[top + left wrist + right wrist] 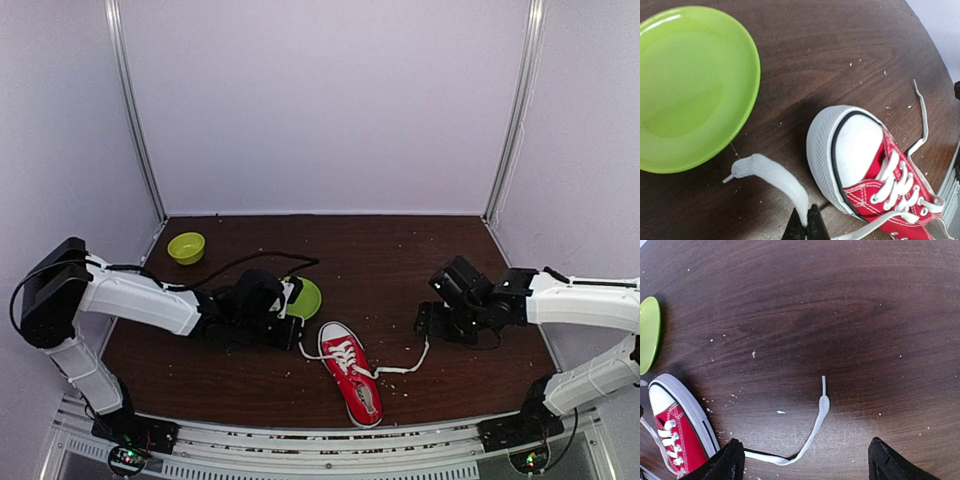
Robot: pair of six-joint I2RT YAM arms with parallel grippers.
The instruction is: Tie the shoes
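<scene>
The red canvas sneaker (pixel 350 375) is laid on a brown table (pixel 400 250), a flat green plate (pixel 695 85) just beyond its toe. One white lace (pixel 775 175) is clamped there by the left gripper (pixel 806 225); the right gripper (pixel 807 460) is spread apart over the other lace (pixel 812 432).

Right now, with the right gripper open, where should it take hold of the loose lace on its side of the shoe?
Grip the right lace just behind its stiff tip, coming straight down with the right gripper. It lies flat on the table, clear of the sneaker, so the fingers can probably straddle it crosswise.
</scene>
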